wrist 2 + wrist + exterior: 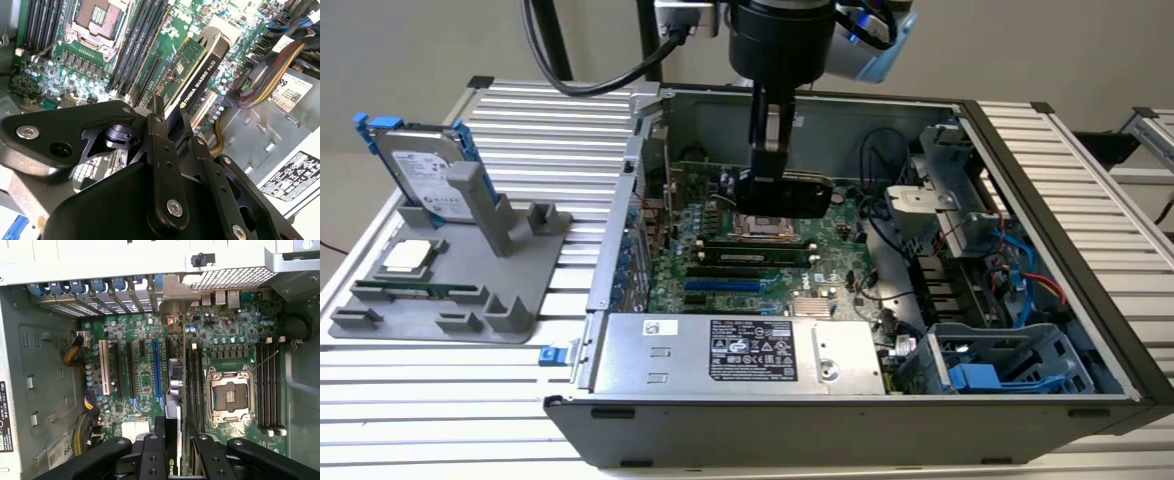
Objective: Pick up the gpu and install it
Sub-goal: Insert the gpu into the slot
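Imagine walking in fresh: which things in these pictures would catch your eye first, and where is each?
The open computer case on the slatted table, its green motherboard exposed. Above the board, the claw is shut on the gpu, held edge-down. On the exterior view's left, a grey rack props up a hard drive.

Ribbed aluminium table [480, 400], plain wall [427, 40]

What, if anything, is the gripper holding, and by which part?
The gripper holds the gpu edge-on above the motherboard, its fingers closed on the card's upper long edge, one against each face.
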Available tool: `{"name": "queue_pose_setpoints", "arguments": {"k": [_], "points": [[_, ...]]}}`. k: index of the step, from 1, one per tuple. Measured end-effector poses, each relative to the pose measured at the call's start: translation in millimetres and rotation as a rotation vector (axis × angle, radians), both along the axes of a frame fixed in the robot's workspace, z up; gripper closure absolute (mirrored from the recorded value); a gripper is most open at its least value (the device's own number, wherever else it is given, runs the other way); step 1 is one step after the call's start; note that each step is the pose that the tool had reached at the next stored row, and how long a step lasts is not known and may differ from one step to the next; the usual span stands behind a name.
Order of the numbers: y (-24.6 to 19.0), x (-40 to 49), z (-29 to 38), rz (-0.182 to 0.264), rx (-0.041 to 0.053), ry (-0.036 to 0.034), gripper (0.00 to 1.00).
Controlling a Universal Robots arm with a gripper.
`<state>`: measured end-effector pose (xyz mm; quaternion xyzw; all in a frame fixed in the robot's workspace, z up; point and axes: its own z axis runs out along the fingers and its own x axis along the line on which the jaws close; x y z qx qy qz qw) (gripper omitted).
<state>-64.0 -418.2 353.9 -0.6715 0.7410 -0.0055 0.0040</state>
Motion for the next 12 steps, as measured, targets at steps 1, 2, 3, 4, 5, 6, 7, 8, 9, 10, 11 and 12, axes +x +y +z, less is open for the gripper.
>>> {"name": "queue_pose_setpoints", "arguments": {"k": [1,2,3,4,5,6,7,8,9,10,11,12], "points": [[0.0,0.0,-0.5,0.0,0.0,0.0,1.0],[0.0,0.0,-0.9,0.0,-0.0001,0.0,1.0],[0.0,0.0,-1.5,0.0,0.0,0.0,1.0],[0.0,0.0,-2.0,0.0,0.0,0.0,1.0],[0.0,0.0,-2.4,0.0,-0.0001,0.0,1.0],[0.0,0.0,-2.9,0.0,-0.0001,0.0001,1.0],[0.0,0.0,-3.5,0.0,-0.0001,0.0001,1.0],[0.0,0.0,-3.9,0.0,-0.0001,0.0,1.0],[0.0,0.0,-4.5,0.0,0.0,0.0,1.0],[0.0,0.0,-5.0,0.0,-0.0001,0.0,1.0],[0.0,0.0,-5.5,0.0,-0.0001,0.0,1.0],[0.0,0.0,-6.0,0.0,-0.0001,0.0,1.0]]}}
